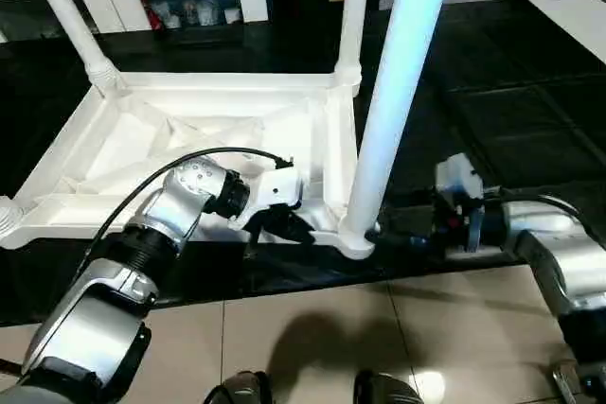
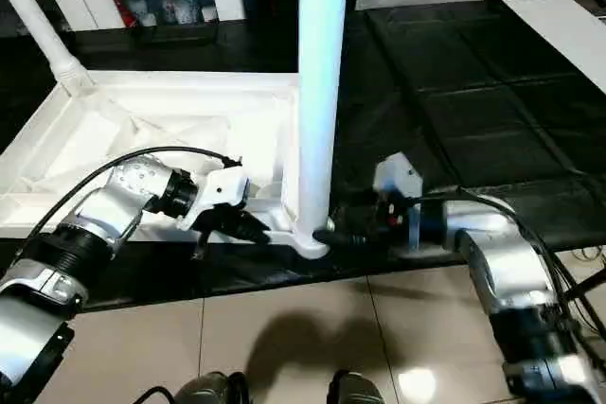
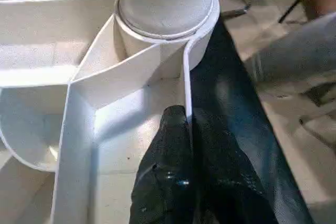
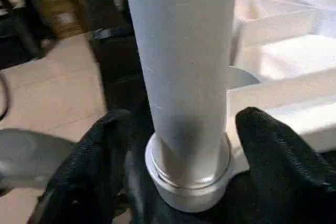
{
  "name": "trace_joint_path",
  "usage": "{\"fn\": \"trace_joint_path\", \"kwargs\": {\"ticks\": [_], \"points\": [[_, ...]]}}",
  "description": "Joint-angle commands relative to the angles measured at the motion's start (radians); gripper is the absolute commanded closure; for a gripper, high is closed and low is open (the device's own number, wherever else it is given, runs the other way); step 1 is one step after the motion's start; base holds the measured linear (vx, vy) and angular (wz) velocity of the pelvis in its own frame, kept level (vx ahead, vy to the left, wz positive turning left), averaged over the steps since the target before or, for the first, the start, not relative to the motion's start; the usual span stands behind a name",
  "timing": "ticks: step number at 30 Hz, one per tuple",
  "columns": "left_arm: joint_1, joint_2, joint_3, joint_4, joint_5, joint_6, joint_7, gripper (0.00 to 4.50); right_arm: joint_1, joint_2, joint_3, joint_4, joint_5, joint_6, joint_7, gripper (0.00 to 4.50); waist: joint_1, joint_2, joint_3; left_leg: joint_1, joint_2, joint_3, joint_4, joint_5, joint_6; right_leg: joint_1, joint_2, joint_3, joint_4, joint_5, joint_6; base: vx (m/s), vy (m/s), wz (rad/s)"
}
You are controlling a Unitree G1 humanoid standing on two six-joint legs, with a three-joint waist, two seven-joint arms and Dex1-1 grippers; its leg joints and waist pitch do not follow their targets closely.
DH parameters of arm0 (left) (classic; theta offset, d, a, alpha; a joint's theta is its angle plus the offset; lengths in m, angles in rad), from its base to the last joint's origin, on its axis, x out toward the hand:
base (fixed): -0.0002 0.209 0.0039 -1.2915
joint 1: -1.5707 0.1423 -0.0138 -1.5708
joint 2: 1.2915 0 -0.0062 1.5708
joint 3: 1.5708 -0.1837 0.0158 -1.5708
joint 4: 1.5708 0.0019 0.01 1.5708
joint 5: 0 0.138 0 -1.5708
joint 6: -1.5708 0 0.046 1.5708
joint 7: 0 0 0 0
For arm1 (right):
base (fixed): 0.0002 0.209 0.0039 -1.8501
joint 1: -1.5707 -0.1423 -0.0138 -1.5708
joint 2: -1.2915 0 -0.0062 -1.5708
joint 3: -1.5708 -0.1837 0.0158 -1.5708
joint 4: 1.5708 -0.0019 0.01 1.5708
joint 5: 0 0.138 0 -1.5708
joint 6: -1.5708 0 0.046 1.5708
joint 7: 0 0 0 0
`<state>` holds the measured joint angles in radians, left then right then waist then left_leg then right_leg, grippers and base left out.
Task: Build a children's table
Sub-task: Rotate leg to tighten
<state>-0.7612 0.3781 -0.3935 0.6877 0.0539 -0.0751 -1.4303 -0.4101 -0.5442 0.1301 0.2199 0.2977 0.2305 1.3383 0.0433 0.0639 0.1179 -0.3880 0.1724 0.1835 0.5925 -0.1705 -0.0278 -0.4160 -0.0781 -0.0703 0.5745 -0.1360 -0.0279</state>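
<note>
The white tabletop [image 1: 180, 153] lies upside down on the black-covered work surface [image 1: 502, 92], ribbed underside facing up, its near edge running along the surface's front edge above the tiled floor [image 1: 312, 338]. At its far left corner a white leg [image 1: 71, 16] stands in its socket, leaning away to the left. The left gripper [image 1: 289, 224] reaches in from the left over the near rim of the tabletop; its black fingers [image 3: 173, 182] are clenched on the thin white rim wall just beside the near right corner socket, as the left wrist view shows. Farther back, another leg [image 1: 355, 11] rises from the far right corner. In the near right corner socket [image 1: 355, 238] stands a third leg [image 1: 398, 92], upright with a slight tilt, its flared end seated in the round socket. The right gripper [image 2: 355, 234] comes in level from the right at the base of this leg; in the right wrist view its two black fingers [image 4: 278, 156] stand spread on either side of the leg's foot, close to it but not pressed against it.
</note>
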Motion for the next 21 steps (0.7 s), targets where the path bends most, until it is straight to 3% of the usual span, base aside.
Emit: {"fn": "trace_joint_path", "kwargs": {"ticks": [1,12,18,21], "points": [[-0.003,-0.002,-0.051,-0.037,0.014,-0.023,-0.064,4.5,-0.019,0.001,0.026,0.014,-0.01,-0.013,0.04,1.37,-0.001,-0.017,-0.083,0.02,0.055,-0.017,-0.066,-0.215,0.108,0.057,-0.069,0.042,-0.07,-0.35,-0.229,0.0,0.0,0.0],[0.005,-0.002,-0.058,-0.064,0.008,-0.021,-0.092,4.5,-0.066,0.017,0.07,0.069,-0.005,-0.033,0.11,2.34,0.013,-0.018,-0.088,0.022,0.057,-0.015,-0.066,-0.194,0.11,0.055,-0.069,0.044,-0.065,-0.321,-0.235,0.0,0.0,0.0],[0.013,0.0,-0.052,-0.079,-0.005,0.006,-0.093,4.5,-0.051,0.016,0.074,0.056,0.009,-0.014,0.132,2.52,0.014,-0.019,-0.089,0.021,0.057,-0.016,-0.066,-0.19,0.106,0.057,-0.069,0.043,-0.064,-0.334,-0.23,0.0,0.0,0.0],[0.018,-0.014,-0.031,-0.095,-0.019,0.059,-0.066,4.5,-0.021,0.033,0.058,0.009,0.038,0.043,0.091,2.54,0.014,-0.019,-0.089,0.021,0.057,-0.015,-0.066,-0.181,0.11,0.056,-0.067,0.044,-0.064,-0.318,-0.233,0.0,0.0,0.0]]}}
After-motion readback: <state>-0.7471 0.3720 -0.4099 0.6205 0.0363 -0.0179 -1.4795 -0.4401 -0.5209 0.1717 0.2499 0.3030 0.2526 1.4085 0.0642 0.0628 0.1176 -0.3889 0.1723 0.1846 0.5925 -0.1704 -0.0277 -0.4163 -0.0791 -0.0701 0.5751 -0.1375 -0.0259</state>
